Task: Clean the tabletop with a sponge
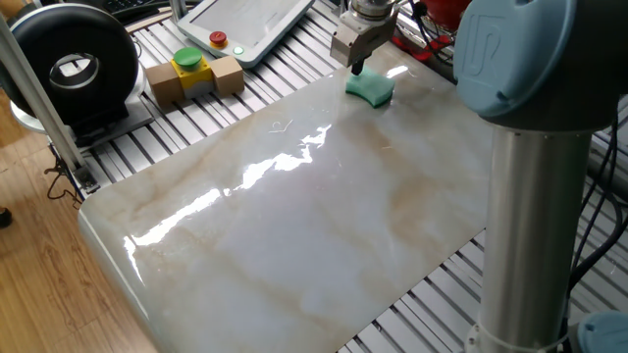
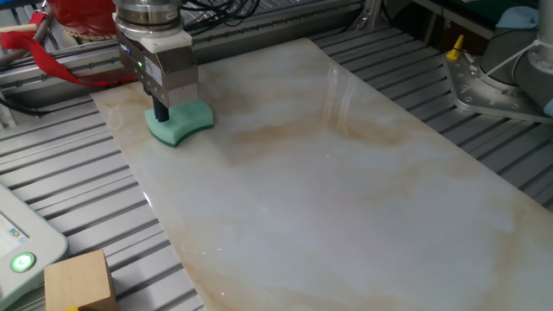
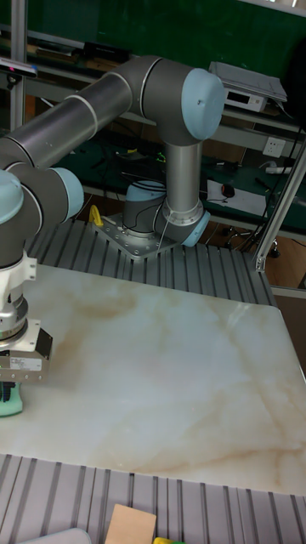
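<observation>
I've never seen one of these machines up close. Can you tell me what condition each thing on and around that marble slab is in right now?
sponge: lying on the tabletop near a corner, fingers just above it.
gripper: pointing straight down over the sponge; open or shut, cannot tell.
tabletop: glossy, no visible dirt.
green indicator light: lit.
yellow-and-green button: sitting between wooden blocks, untouched.

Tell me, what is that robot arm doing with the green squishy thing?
The gripper is just above the sponge, which lies near one corner of the tabletop. It seems set to wipe the marble. Whether the fingers are really pinching the sponge cannot be told, and most of the slab is not yet covered.
</observation>
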Tool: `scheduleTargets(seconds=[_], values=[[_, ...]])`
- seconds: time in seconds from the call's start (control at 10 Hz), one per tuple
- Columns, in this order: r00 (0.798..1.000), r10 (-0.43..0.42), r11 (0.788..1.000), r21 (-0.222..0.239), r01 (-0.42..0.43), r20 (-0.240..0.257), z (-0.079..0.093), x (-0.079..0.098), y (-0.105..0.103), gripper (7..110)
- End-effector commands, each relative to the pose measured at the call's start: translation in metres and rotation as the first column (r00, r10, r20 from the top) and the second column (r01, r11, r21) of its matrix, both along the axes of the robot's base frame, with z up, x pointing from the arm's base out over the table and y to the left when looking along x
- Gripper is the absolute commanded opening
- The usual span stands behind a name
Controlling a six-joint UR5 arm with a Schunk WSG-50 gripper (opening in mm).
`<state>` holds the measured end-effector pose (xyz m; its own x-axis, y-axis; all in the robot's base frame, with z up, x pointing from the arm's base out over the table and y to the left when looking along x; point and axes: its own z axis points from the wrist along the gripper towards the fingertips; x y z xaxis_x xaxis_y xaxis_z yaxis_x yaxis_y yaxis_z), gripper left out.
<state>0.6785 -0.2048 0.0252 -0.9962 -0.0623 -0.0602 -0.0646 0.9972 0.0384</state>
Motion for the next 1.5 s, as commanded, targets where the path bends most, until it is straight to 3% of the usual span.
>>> scheduleTargets(seconds=[0.0,0.2,0.3,0.7,1.4], values=[[1.000,-0.019,0.998,0.052,0.020,-0.014,-0.001,-0.004,0.014,7],[1.000,-0.020,1.000,0.016,0.020,-0.020,-0.002,-0.005,0.005,7],[1.000,-0.016,1.000,-0.027,0.015,-0.019,0.000,-0.005,-0.007,7],[0.994,0.074,0.997,-0.019,-0.076,-0.085,0.007,-0.022,-0.007,7],[0.993,0.078,0.996,-0.025,-0.080,-0.086,0.008,-0.022,-0.008,7]])
